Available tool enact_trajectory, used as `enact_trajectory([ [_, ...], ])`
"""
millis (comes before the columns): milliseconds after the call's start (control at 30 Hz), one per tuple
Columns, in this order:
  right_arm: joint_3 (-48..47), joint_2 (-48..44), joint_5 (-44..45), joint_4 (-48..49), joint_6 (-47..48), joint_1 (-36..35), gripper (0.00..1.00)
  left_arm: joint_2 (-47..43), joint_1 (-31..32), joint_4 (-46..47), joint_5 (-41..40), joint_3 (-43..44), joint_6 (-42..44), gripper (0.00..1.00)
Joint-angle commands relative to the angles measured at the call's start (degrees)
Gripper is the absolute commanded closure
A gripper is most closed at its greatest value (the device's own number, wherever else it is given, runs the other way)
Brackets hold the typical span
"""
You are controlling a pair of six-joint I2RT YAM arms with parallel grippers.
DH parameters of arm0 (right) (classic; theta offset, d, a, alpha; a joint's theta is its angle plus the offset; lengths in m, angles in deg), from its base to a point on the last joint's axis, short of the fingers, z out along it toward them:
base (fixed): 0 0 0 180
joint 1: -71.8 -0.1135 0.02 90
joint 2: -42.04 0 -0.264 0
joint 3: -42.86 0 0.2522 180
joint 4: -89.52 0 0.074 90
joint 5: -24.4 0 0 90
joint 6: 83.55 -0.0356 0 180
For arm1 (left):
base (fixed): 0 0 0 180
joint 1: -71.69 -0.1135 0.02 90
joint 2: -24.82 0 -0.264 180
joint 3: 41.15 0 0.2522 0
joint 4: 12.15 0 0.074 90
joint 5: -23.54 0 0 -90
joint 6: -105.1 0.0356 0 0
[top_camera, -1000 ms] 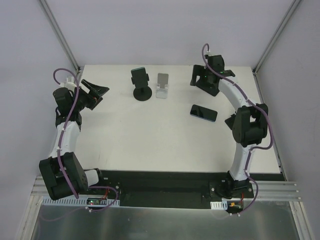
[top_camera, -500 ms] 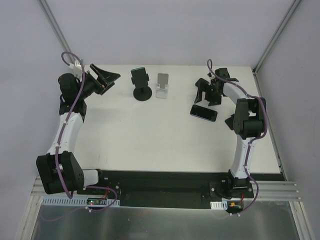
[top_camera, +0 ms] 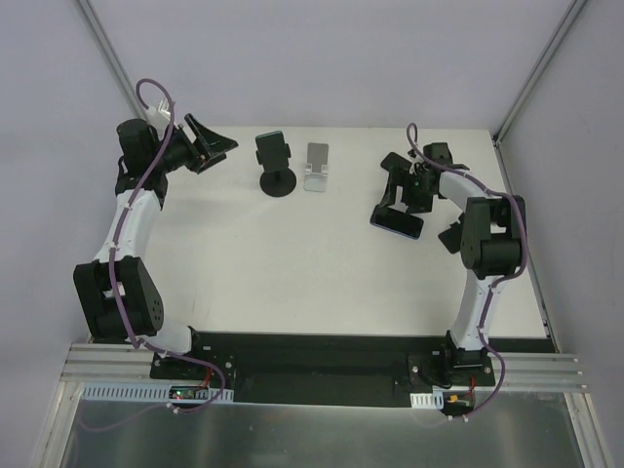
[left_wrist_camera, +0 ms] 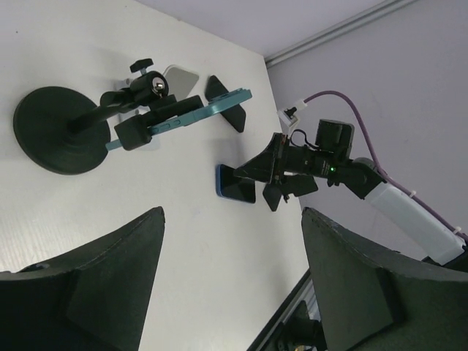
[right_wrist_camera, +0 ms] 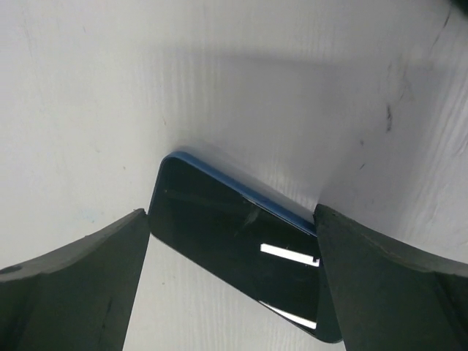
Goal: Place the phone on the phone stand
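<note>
Grasp step, by my reading: right gripper [top_camera: 405,195], jaws released, straddles the flat phone [top_camera: 398,222]; next, pinch its edges; left gripper [top_camera: 207,146] idle, jaws spread.

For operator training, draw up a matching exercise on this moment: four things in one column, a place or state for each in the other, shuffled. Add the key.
Things
1. dark phone
2. black round-based stand
3. silver stand
4. left hand

Places and states
A. clamps a teal-edged phone
B. lies flat on the table between the spread fingers of the right hand
C. open, holding nothing, near the table's far left corner
D. carries nothing, next to the black stand

Pairs: 1-B, 2-A, 3-D, 4-C
</note>
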Motion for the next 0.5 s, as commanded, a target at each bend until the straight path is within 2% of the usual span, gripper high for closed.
enact_trajectory([
  [0, 6.99, -5.41, -4.15, 1.47, -4.56, -0.1, 0.04, -1.86, -0.61, 0.55, 1.23, -1.26, 2.8, 0.27],
  [267, 20.79, -15.79, -4.16, 4.55, -7.83, -4.23, 0.04, -3.62, -0.96, 0.37, 0.35, -3.9, 4.39, 0.27],
  [333, 21.07, -17.11, -0.66, 2.54, -6.51, -6.42, 0.04, -3.8, -1.31, 0.37, 0.44, -4.16, 4.39, 0.27],
  [467, 15.73, -15.45, 9.62, -8.6, -0.98, -9.41, 0.04, -3.97, -2.37, 0.46, 0.88, -4.08, 3.77, 0.27],
])
